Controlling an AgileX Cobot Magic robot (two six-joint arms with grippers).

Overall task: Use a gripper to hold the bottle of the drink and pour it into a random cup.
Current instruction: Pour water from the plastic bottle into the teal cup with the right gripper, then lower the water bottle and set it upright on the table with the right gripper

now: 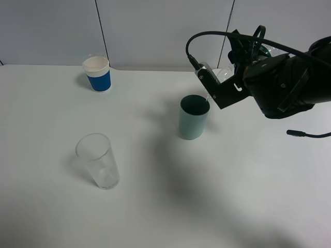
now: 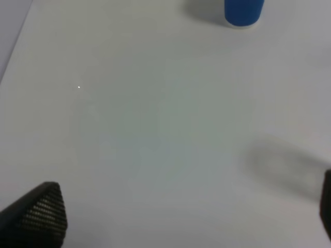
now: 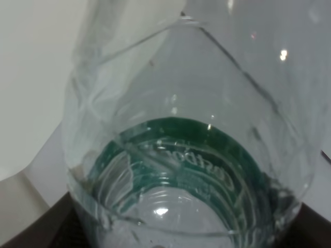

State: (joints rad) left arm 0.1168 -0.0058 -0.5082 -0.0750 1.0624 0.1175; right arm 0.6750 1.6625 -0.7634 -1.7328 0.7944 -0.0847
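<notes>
Right gripper (image 1: 223, 92): clamps shut on the bottle of the drink (image 1: 221, 74), well clear of the table (image 1: 155, 206).
Bottle position: hangs beside the cup (image 1: 193, 121), mouth just above its rim.
Bottle axis: slants from the raised base near the wall down to the mouth, pointing into the cup.
Cup: stands upright, dark inside (fill level unreadable).
Progress: looks grasped, lifted and tipped; probably mid-pour, with emptying and righting left.
Left gripper (image 2: 183, 217): idles, jaws apart, holding nothing.
</notes>
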